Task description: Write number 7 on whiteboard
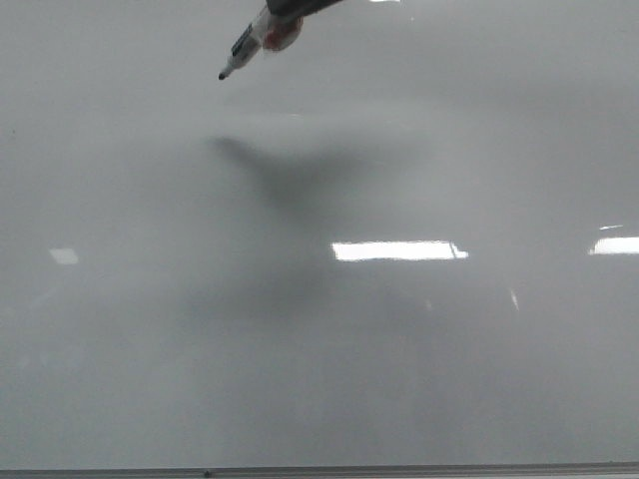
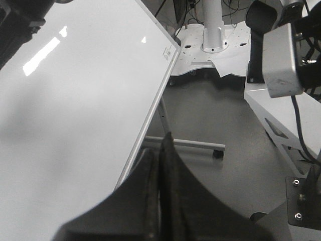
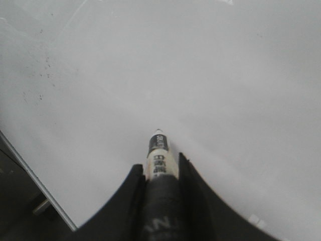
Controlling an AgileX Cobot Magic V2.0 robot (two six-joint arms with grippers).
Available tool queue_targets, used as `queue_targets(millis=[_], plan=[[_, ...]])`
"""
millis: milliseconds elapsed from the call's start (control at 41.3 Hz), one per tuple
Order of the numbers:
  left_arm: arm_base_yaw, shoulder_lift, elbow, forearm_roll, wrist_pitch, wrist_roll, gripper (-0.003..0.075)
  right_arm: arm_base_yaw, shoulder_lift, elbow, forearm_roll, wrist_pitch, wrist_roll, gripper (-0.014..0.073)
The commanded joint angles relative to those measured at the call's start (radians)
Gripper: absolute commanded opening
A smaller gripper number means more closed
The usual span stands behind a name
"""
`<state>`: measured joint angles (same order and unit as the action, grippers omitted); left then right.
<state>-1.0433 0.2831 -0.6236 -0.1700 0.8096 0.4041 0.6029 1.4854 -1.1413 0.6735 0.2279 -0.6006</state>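
- Gripping a slim white black-tipped marker [image 3: 159, 150] mid-barrel, right gripper [image 3: 159, 175] fingers clamp it; tip hovers off the board.
- Large glossy pale-grey whiteboard [image 1: 319, 349] bare, no 7 visible.
- Surface looks slick and rigid; marker light: judge light pressure.
- Left gripper [image 2: 161, 201] fingers pressed together, holding nothing, beside the board edge.

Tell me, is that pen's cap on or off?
Off. In the front view the marker ends in a bare dark tip pointing at the whiteboard. The right gripper holds its barrel. No stroke is visible yet.
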Motion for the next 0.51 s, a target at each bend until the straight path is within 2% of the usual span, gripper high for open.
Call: queue_targets(millis=[0,484], plan=[[-0.007,0.010,-0.024,-0.020,-0.070,-0.009,-0.0020,-0.007,-0.015,-0.032,0.019,-0.073,0.003,-0.0068],[-0.007,0.010,-0.024,-0.020,-0.070,-0.009,-0.0020,-0.007,0.060,-0.032,0.019,-0.159,0.003,-0.0068]])
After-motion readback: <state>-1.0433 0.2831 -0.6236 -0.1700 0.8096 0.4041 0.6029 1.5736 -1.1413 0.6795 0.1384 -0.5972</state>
